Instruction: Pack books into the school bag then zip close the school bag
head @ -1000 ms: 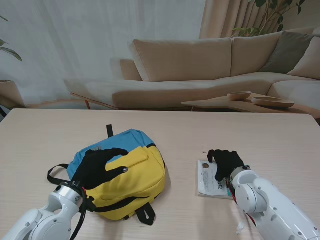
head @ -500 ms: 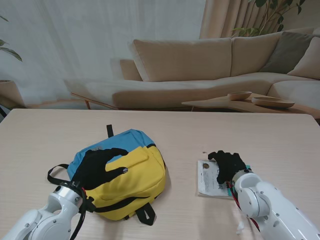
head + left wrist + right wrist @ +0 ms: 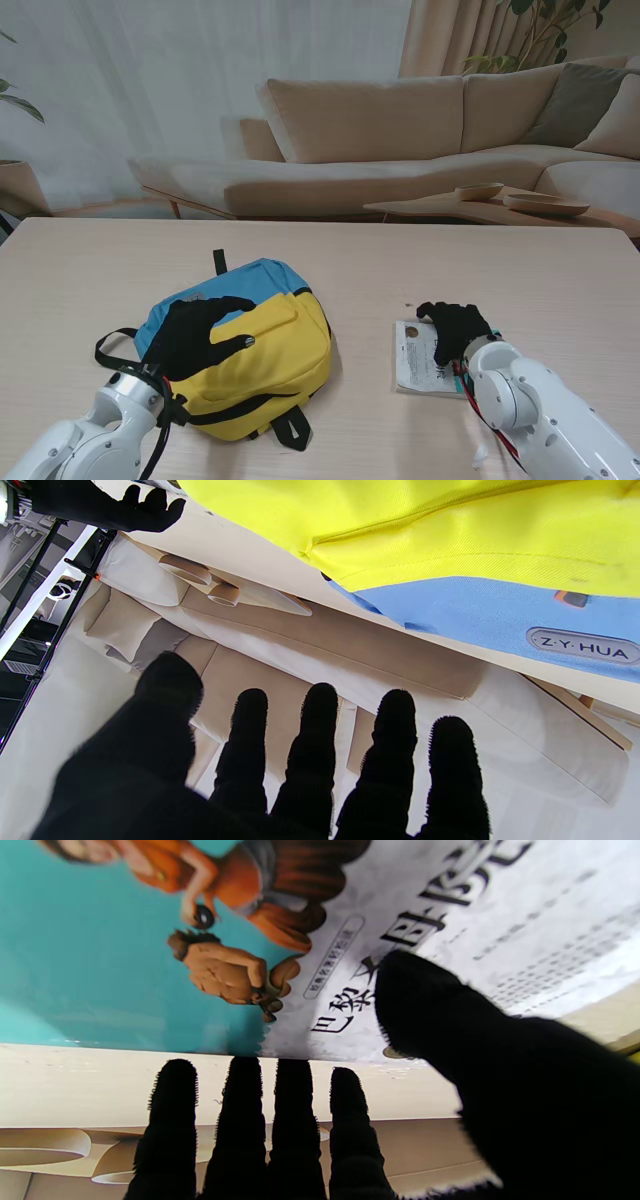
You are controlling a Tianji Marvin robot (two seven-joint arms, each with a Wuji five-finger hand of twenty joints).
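The black-gloved left hand (image 3: 200, 335) lies spread and empty on the yellow-and-blue fabric school bag (image 3: 262, 345), apparently steadying it on the pale wooden counter (image 3: 100, 270), while the right hand (image 3: 455, 328), fingers apart and gripping nothing, rests on the thin illustrated paperback book (image 3: 416, 358) to its right.

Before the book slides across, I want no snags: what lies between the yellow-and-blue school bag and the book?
Only bare light wood table separates the yellow-and-blue school bag from the white-and-teal book, as the stand's view shows.
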